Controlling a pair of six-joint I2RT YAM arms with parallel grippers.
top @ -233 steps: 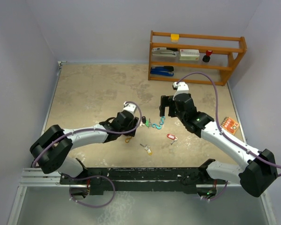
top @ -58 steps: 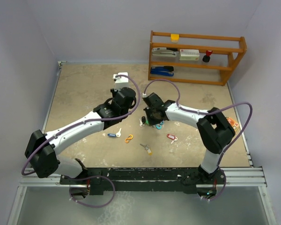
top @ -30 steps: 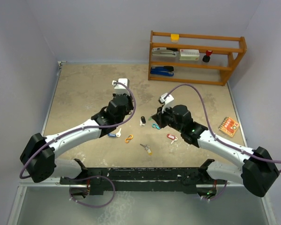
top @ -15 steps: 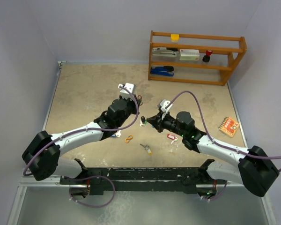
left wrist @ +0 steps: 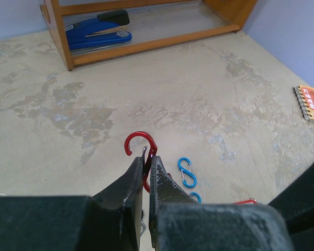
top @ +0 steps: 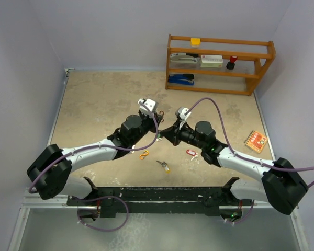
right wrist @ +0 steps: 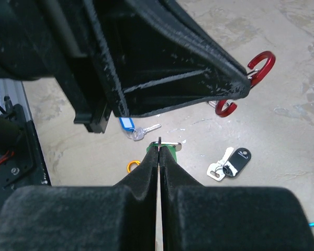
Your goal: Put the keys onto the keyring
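Note:
My left gripper (left wrist: 145,158) is shut on a red S-shaped clip (left wrist: 139,134), the keyring, held above the table. My right gripper (right wrist: 160,149) is shut on the metal ring of a green-tagged key (right wrist: 172,152), just below the left fingers (right wrist: 188,68) and the red clip (right wrist: 272,65). In the top view the left gripper (top: 156,130) and the right gripper (top: 166,136) meet tip to tip at mid-table. A blue-tagged key (right wrist: 131,127) and a black-tagged key (right wrist: 233,162) lie under them. A red-tagged key (top: 192,152) and a yellow-tagged key (top: 165,167) lie nearer the front.
A blue S-clip (left wrist: 187,172) and an orange clip (top: 143,155) lie on the table. A wooden shelf (top: 220,63) with a blue stapler (left wrist: 97,32) stands at the back right. An orange notebook (top: 256,139) lies at the right.
Both grippers have closed in on each other over the middle of the table, the left one moving right with the red clip, the right one moving left with the green key.

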